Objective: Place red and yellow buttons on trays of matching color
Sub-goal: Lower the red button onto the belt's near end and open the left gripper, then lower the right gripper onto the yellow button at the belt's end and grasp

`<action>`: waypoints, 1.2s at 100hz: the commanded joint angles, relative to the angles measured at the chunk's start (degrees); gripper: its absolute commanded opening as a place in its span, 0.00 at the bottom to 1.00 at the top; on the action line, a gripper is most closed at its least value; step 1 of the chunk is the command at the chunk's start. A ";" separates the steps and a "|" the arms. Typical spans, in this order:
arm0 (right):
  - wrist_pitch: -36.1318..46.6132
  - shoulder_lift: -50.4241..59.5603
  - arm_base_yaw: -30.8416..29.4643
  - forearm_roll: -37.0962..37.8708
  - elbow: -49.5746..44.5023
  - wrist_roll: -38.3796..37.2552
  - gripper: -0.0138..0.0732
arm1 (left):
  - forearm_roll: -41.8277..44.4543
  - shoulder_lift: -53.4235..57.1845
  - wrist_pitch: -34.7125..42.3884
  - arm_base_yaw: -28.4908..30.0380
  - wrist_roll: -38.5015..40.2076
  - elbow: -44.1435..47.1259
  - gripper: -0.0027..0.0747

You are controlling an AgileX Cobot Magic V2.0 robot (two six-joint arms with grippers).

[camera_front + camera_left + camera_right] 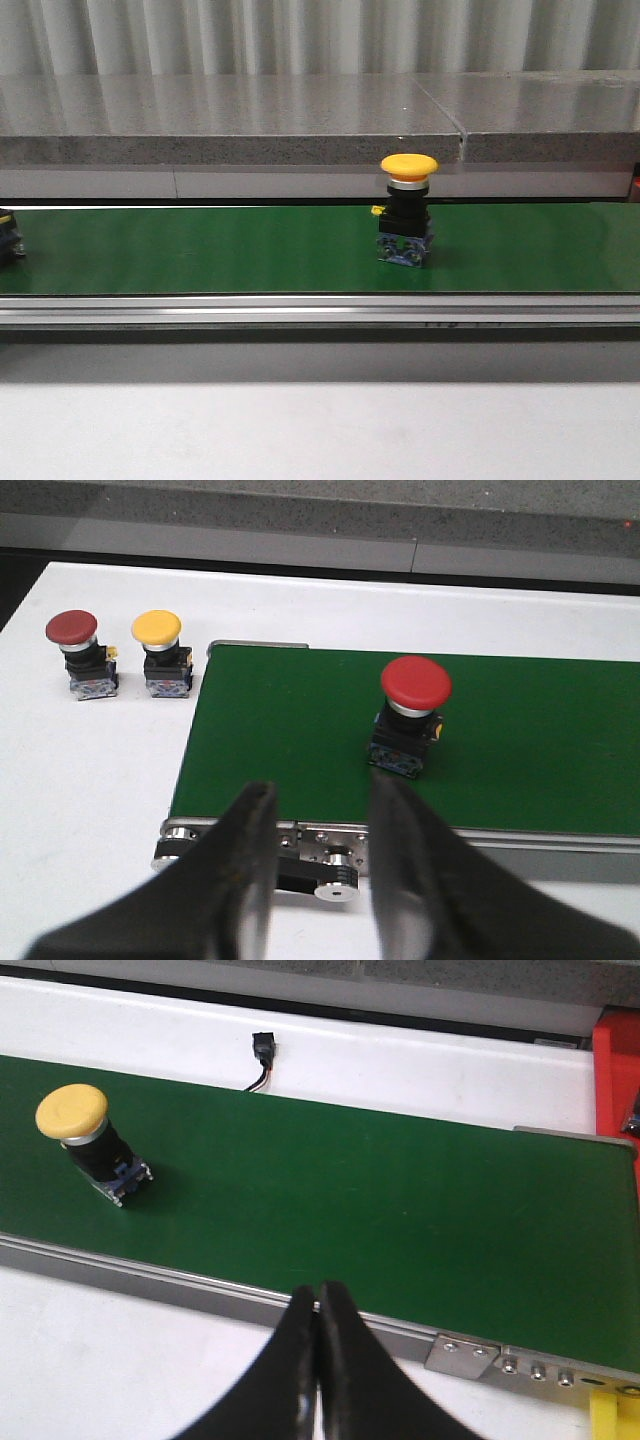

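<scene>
A yellow button [408, 208] stands upright right of centre in the front view on the green belt [200, 250], its long axis vertical and its cap pointing up. In the left wrist view a red button [410, 715] stands upright on the belt right of centre, just beyond the left gripper [320, 880], whose fingers are spread apart and empty. The right gripper [319, 1355] at bottom centre has its fingers pressed together, holding nothing.
</scene>
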State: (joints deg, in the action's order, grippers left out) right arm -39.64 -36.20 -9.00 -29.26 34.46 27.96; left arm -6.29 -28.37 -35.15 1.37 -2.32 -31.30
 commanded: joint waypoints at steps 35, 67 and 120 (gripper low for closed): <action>3.78 0.13 0.08 -1.84 1.42 0.48 0.09 | -1.02 0.06 4.76 -0.45 -0.11 -0.67 0.01; 1.45 0.06 0.08 -3.24 1.42 0.48 0.48 | -1.02 0.06 4.22 -0.45 -0.11 -0.67 0.01; -0.48 -9.20 3.33 -7.73 5.55 2.59 0.88 | -1.02 0.06 4.22 -0.45 -0.11 -0.67 0.01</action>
State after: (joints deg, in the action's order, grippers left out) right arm -42.23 -41.82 -7.21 -34.65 36.79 28.71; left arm -6.42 -28.24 -34.80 1.37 -2.32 -30.39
